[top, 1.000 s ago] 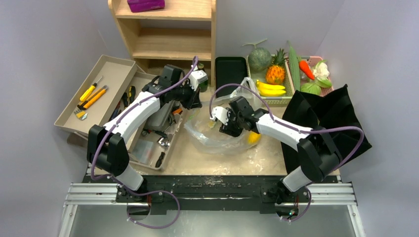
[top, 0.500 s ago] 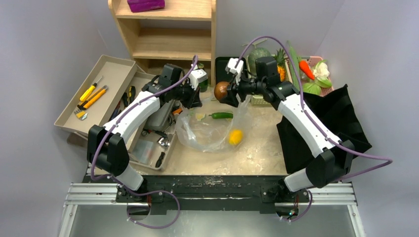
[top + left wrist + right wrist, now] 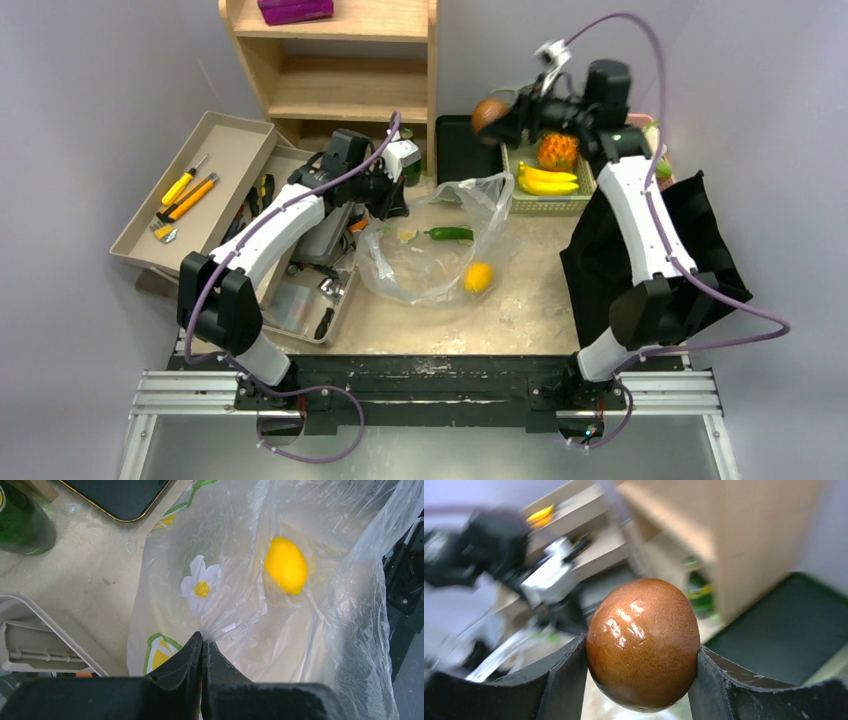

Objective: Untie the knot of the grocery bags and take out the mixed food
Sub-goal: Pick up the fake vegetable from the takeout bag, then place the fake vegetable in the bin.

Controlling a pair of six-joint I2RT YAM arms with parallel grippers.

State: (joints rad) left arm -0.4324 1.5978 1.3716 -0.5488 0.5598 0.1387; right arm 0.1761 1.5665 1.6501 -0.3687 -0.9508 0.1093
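Top external view: my right gripper [image 3: 497,118] hangs high above the black tray [image 3: 466,150], jaws clamped on a glossy brown fruit [image 3: 488,112]. I judge this a carry toward the produce basket [image 3: 545,207] at the rear. My left gripper [image 3: 392,205] sits low at the rim of the clear plastic bag [image 3: 430,285], apparently to hold its mouth open and stop the film dragging. Inside the bag lie a green pepper [image 3: 447,234] and a yellow citrus [image 3: 479,276]. The black cloth bag [image 3: 650,250] slumps at the right, just beside the right arm. A tool tray [image 3: 225,140] and a wooden shelf [image 3: 340,95] crowd the left and rear, so I judge any set-down space tight. Left wrist view: both fingers [image 3: 182,660] are pressed together on a fold of the film. The citrus rests beyond them inside the bag, and a green bottle [image 3: 22,522] stands on the table outside it, near the tray corner. Right wrist view: the fruit is wedged between the two fingers, touching both. The background is blurred, though the shelf and the dark tray show behind it.
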